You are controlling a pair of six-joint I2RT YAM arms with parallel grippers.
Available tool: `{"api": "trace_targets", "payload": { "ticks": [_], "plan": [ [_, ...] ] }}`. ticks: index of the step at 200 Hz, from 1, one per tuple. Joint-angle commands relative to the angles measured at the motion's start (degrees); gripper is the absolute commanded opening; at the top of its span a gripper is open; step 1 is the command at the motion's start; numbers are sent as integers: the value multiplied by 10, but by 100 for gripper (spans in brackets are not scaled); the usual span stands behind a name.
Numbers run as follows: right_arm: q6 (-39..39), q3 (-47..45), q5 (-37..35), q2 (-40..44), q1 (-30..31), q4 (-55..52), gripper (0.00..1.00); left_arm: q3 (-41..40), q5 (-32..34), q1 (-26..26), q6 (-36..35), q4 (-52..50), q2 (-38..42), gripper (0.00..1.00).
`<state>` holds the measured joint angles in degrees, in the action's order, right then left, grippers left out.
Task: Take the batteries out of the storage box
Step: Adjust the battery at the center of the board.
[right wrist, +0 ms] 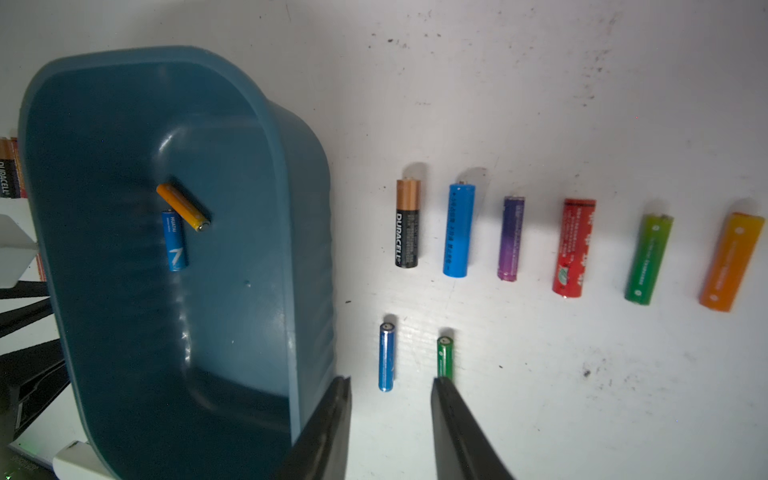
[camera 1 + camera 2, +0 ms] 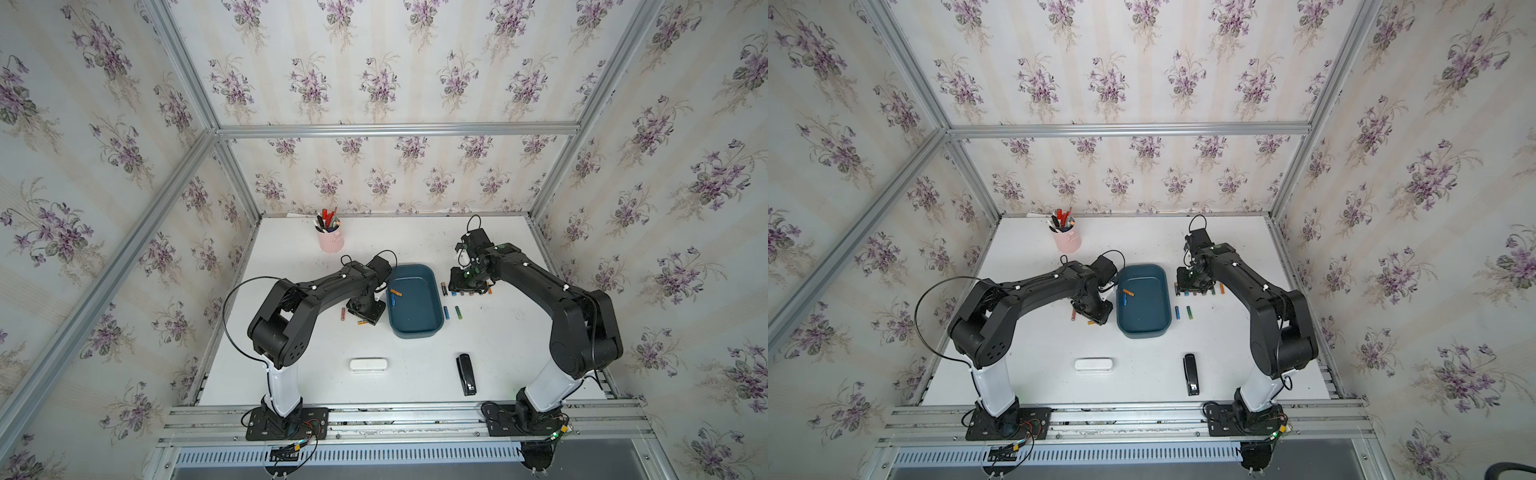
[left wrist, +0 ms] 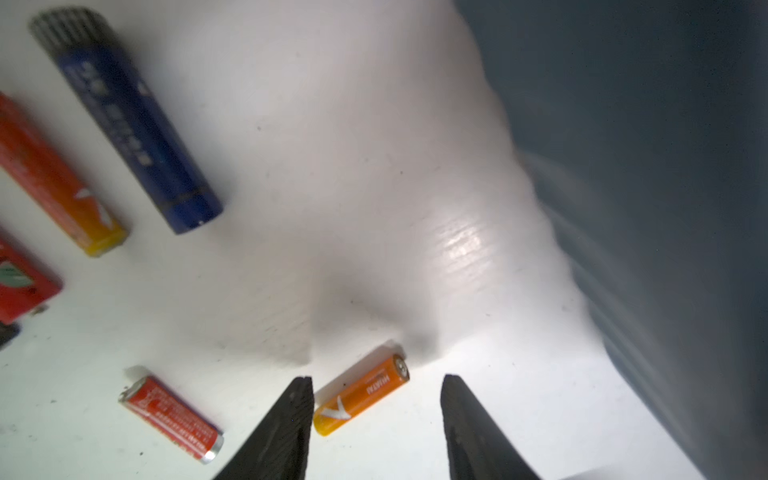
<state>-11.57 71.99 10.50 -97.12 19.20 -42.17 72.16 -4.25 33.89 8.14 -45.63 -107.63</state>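
The blue box (image 2: pixel 419 311) sits on the white table (image 2: pixel 291 382) just below the middle of the frame in both top views, between my two arms. On its floor lie a yellow-orange battery (image 1: pixel 183 206) and a short blue battery (image 1: pixel 174 241), the first resting beside one end of the second.

My left gripper (image 3: pixel 376 377) is low at the table, just left of the box in the frame. Its fingers are spread, and an orange battery (image 3: pixel 361 395) lies flat on the table in the gap, just beside one finger (image 3: pixel 291 415) and clear of the other. I am not squeezing it. A red battery (image 3: pixel 172 417) lies near it.

My right gripper (image 1: pixel 390 379) hangs to the upper right of the box, fingers apart with nothing between them. On the table beside the box lie a thin blue battery (image 1: pixel 386 357) and a thin green battery (image 1: pixel 444 357). Beyond them six larger batteries (image 1: pixel 512 239) lie in a row, none touching.
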Motion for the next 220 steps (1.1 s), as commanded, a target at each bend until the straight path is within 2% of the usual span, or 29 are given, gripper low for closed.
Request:
{"api": "trace_targets", "payload": {
  "ticks": [1,82,85,93,144,187,220],
  "plan": [
    [8,-2,0,4,0,-1,38,2,7,0,9,-5,9,59],
    [9,0,-1,6,0,-3,38,-24,12,1,10,12,29,56],
    [9,1,-2,7,0,-3,38,-24,15,1,11,11,28,52],
    [9,1,-3,8,0,-4,38,-24,20,1,12,10,26,50],
    [8,-4,-6,12,0,-5,38,-22,28,1,11,10,14,46],
    [7,-1,-6,9,0,-5,38,-29,30,1,14,15,11,37],
    [7,0,-5,8,0,-5,38,-34,28,1,20,18,5,35]
  ]
}}
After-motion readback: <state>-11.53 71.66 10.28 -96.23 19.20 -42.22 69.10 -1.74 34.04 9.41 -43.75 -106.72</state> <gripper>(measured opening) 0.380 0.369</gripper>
